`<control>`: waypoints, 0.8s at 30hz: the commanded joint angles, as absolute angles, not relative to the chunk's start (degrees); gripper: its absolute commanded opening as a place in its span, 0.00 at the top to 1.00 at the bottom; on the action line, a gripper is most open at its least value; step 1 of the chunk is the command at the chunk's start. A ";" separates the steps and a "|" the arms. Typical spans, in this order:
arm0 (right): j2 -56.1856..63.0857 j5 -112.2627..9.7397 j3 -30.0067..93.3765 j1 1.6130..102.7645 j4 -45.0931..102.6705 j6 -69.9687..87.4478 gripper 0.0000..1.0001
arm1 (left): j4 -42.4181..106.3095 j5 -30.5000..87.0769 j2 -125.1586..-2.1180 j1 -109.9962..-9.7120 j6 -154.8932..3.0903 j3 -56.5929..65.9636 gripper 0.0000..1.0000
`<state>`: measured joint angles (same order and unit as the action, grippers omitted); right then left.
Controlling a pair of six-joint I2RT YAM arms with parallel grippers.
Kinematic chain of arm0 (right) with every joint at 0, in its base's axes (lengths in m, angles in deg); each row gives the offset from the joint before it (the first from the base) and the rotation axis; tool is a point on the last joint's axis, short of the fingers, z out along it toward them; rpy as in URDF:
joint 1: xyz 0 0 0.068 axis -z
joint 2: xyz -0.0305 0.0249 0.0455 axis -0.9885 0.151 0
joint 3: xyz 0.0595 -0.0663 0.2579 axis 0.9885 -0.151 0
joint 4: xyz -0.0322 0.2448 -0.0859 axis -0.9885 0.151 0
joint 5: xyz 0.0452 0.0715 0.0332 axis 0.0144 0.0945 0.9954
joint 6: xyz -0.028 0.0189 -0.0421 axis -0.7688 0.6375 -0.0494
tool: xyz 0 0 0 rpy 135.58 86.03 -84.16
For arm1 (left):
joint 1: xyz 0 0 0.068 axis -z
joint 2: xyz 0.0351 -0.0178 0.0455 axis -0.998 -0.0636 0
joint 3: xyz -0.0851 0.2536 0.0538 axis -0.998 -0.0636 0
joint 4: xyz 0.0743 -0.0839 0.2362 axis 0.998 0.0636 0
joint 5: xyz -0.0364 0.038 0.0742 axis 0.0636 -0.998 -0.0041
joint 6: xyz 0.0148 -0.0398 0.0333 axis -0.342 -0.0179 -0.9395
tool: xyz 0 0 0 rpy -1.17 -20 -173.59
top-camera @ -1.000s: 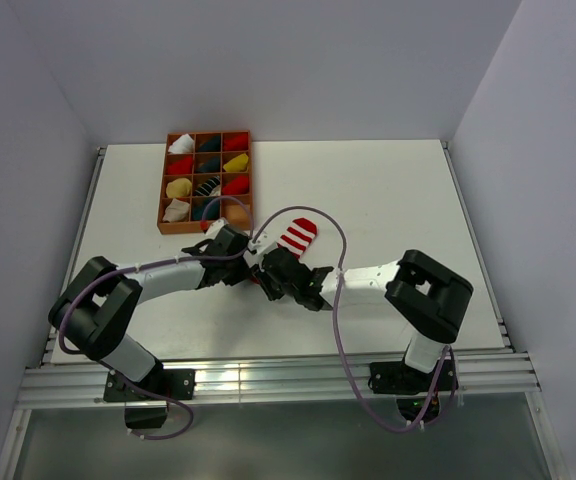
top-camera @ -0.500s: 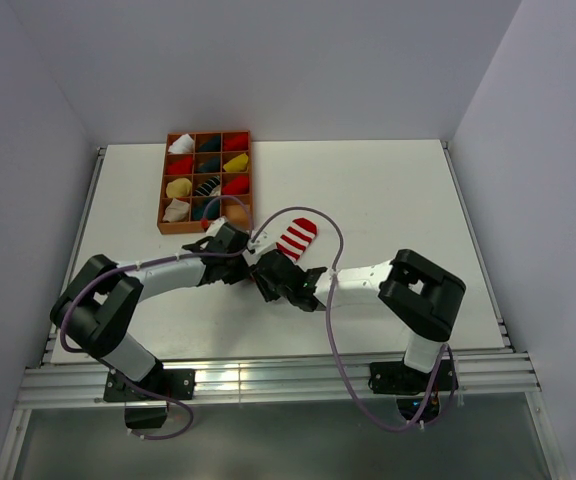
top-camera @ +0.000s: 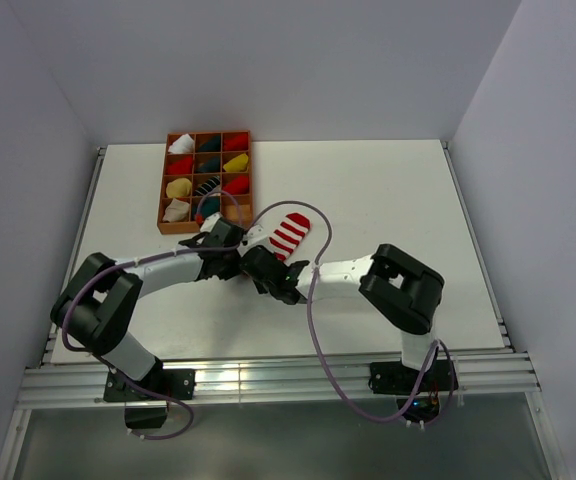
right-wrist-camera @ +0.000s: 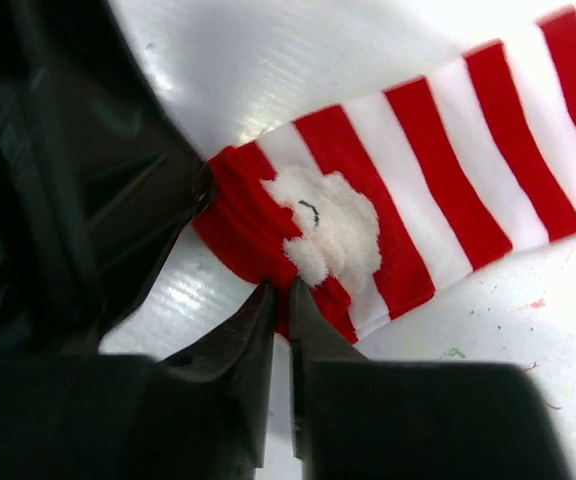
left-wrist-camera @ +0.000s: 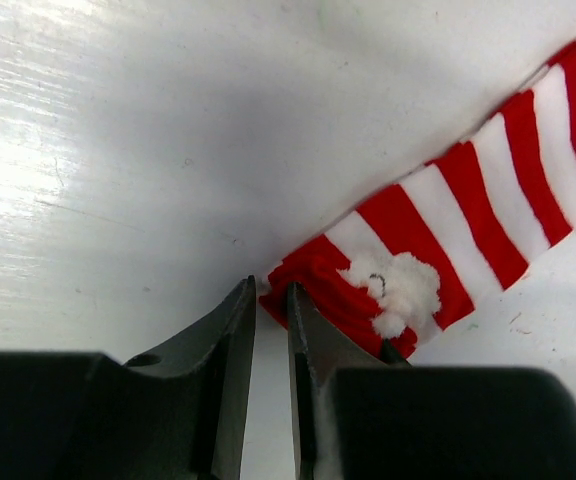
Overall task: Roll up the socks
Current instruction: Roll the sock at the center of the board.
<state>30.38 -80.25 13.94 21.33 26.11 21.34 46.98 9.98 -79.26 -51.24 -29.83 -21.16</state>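
One grip now holds the sock (left-wrist-camera: 438, 250) by its Santa end — left jaws still slightly open there, right jaws just slid in and closed — rolling looks ready.

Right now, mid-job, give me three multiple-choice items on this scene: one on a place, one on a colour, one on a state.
1. Where does the tray sit on the table?
A) far left corner
B) far right corner
C) near edge, middle

2. What colours are the stripes on the sock?
A) green and white
B) red and white
C) blue and yellow

3. How do the left gripper and the right gripper stand?
A) both wide open
B) both lifted clear of the sock
C) both nearly shut at the sock's end

Answers:
1 A, the top view shows the tray at the far left.
2 B, red and white bands show in every view.
3 C, each wrist view shows only a thin slit, with fabric at the tips.
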 commanded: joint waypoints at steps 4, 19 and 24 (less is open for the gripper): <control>41.02 -75.52 13.88 22.25 45.59 21.52 1.00 | 51.19 8.34 -78.67 -47.68 -33.87 -19.93 0.75; 33.81 -36.08 11.24 34.99 39.80 25.65 1.00 | 51.71 5.18 -74.19 -47.86 -32.29 -20.37 0.59; 35.48 -28.50 11.77 36.84 36.11 30.83 1.00 | 51.98 3.42 -70.33 -47.86 -29.92 -21.78 0.52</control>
